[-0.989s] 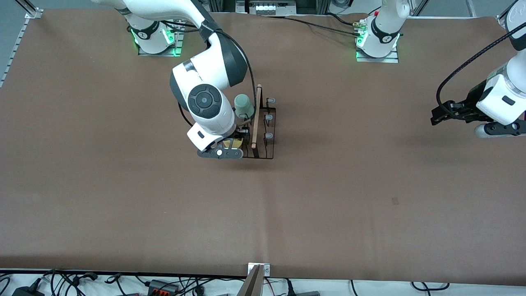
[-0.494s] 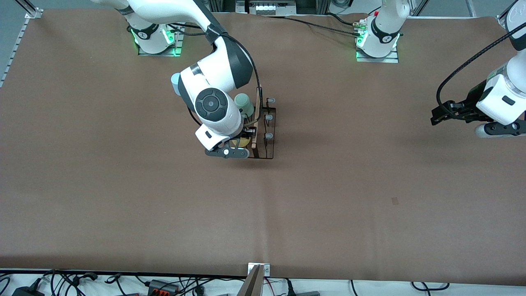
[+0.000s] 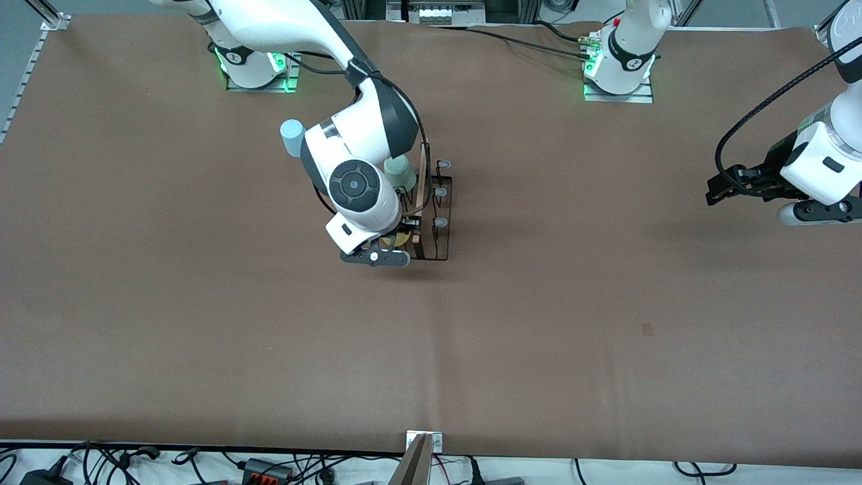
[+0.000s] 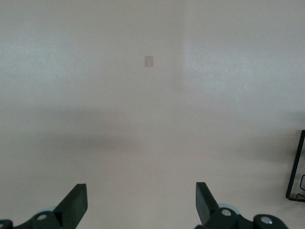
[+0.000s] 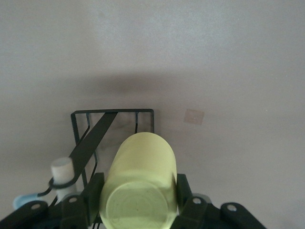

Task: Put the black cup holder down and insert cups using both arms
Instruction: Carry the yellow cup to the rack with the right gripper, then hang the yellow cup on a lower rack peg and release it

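The black cup holder (image 3: 446,236) stands mid-table, its wooden rod handle (image 3: 420,195) on top. A pale grey-green cup (image 3: 400,172) sits upturned on a prong at the end farther from the front camera. My right gripper (image 3: 390,236) is shut on the yellow cup (image 3: 401,238), over the holder's nearer end on the right arm's side. In the right wrist view the yellow cup (image 5: 140,181) lies between the fingers, above the holder's wire base (image 5: 114,113). The light blue cup (image 3: 292,137) stands on the table beside the right arm. My left gripper (image 3: 718,191) waits open and empty.
Three bare pale-tipped prongs (image 3: 441,192) line the holder's side toward the left arm. A corner of the holder (image 4: 296,167) shows at the edge of the left wrist view. The arm bases (image 3: 618,67) stand along the table's edge farthest from the front camera.
My right gripper has lowered the yellow cup over the holder's nearer end. The arm's elbow has shifted and uncovered the light blue cup. The left arm has not moved.
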Tool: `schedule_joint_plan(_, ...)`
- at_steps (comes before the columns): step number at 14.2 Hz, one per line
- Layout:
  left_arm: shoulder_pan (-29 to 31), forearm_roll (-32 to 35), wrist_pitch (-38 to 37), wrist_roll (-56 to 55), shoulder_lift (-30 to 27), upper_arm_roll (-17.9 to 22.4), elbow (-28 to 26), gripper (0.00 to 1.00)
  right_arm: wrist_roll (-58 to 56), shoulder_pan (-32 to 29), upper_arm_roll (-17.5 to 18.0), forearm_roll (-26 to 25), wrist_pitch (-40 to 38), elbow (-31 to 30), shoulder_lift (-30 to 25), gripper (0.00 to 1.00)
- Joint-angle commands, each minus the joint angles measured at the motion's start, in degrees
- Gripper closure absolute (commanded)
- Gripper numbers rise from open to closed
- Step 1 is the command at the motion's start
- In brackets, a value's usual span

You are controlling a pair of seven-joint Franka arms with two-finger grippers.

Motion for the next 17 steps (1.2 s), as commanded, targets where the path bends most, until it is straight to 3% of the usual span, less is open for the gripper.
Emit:
schedule_joint_plan(1, 0.8, -1.6, -0.7, 1.3, -0.9, -0.3, -0.4, 0.0, 0.7, 0.7, -0.2, 0.6, 1.0, -0.2, 0.1, 0.0)
schedule_joint_plan(4, 0.8, -1.6, -0.7, 1.3, -0.9, -0.3, -0.4, 0.0, -0.5, 0.6, -0.8, -0.5, 0.1, 0.0, -2.9, 0.0)
schedule_joint_plan(8, 0.8, -1.6, -0.7, 1.3, -0.9, -0.3, -0.4, 0.0, -4.8, -3.4, -1.0, -7.0, -4.1, 0.0, -10.8, 0.0)
schedule_joint_plan(12, 0.8, -1.5, -0.7, 1.3, -0.9, -0.3, -0.4, 0.0, -14.3, -11.5, -1.1, -7.6, -8.7, 0.0, -15.4, 0.0)
schedule_joint_plan(17, 0.8, -1.6, -0.7, 1.3, -0.9, -0.3, -0.4, 0.0, -21.1, -17.5, -5.4, -7.6, -11.0, 0.1, -18.8, 0.0)
